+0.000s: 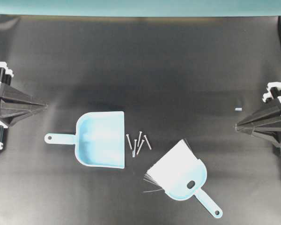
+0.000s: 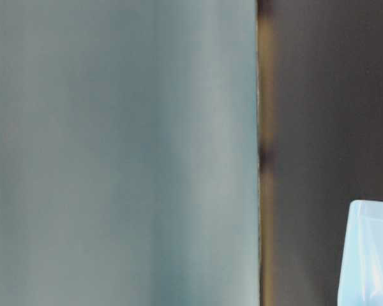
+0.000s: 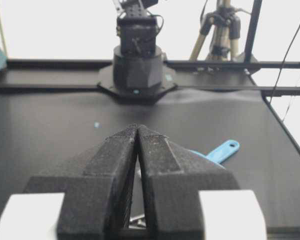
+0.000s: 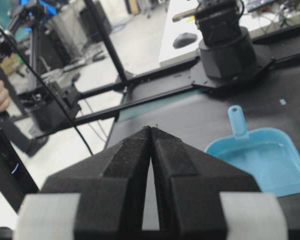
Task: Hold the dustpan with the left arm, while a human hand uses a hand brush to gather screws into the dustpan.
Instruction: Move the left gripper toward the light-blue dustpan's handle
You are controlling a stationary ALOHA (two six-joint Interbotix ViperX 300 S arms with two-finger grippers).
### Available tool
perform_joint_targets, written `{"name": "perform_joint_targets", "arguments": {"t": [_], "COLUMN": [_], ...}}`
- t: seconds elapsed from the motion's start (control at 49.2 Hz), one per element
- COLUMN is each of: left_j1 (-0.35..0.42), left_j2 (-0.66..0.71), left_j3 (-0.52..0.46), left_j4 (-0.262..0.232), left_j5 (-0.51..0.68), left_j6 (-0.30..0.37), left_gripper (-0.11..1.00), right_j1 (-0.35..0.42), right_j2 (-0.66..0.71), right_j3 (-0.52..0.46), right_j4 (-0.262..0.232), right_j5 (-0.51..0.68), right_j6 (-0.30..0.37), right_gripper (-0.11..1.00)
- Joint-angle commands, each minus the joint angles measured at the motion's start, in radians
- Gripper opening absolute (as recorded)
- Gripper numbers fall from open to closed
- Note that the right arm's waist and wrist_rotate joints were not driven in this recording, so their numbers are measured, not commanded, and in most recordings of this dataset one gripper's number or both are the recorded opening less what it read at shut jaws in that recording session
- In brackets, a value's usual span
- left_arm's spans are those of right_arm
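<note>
- Seen from above, the hand brush (image 1: pixel 185 172) lies at the near right of the black table (image 1: pixel 178 70). Its white bristles point toward the middle and its thin handle points to the near right corner.
- 5 little screws (image 1: pixel 138 142) lie in a small bunch just left of the brush, well apart from it. They sit just beside the open edge of the dustpan (image 1: pixel 100 139), not in it.
- In the same view the dustpan lies flat, left of the middle. Its short handle with the hole points left.
- At the far left edge the left gripper (image 1: pixel 43 107) has its 2 fingers pressed together with nothing between them. It is well apart from the dustpan handle.
- At the right edge the right gripper (image 1: pixel 238 126) is pinched together too, holding nothing. A tiny pale speck (image 1: pixel 238 109) lies near it.
- From table level, a big blurry teal wall (image 2: pixel 121 153) fills most of the view. Only a corner of the dustpan (image 2: pixel 370 255) shows at the near right.
- From the left wrist, the left gripper (image 3: pixel 137 127) is closed tight and empty. The brush handle (image 3: pixel 222 151) peeks out to its right.
- From the right wrist, the right gripper (image 4: pixel 151 129) is closed and empty. The dustpan (image 4: pixel 262 160) lies to its right on the table.
</note>
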Motion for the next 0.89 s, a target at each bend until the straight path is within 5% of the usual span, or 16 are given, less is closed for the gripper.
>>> {"name": "perform_joint_targets", "arguments": {"t": [0.0, 0.345, 0.569, 0.874], "left_j1": [-0.017, -0.046, -0.106, -0.074], "left_j2": [0.012, 0.184, 0.354, 0.471], "left_j3": [-0.025, -0.069, -0.11, -0.163], "left_j4": [0.041, 0.041, 0.041, 0.041], "left_j5": [0.038, 0.396, 0.5, 0.512], "left_j6": [-0.008, -0.049, -0.052, -0.066], "left_gripper": [0.06, 0.0, 0.0, 0.0], "right_j1": [0.0, 0.0, 0.0, 0.0], "right_j2": [0.006, -0.075, -0.138, -0.27], "right_j3": [0.002, 0.095, 0.133, 0.202], "right_j4": [0.0, 0.0, 0.002, 0.0], "right_j5": [-0.002, 0.38, 0.449, 0.505], "right_j6": [0.0, -0.002, 0.0, -0.002], "right_gripper": [0.04, 0.0, 0.0, 0.0]}}
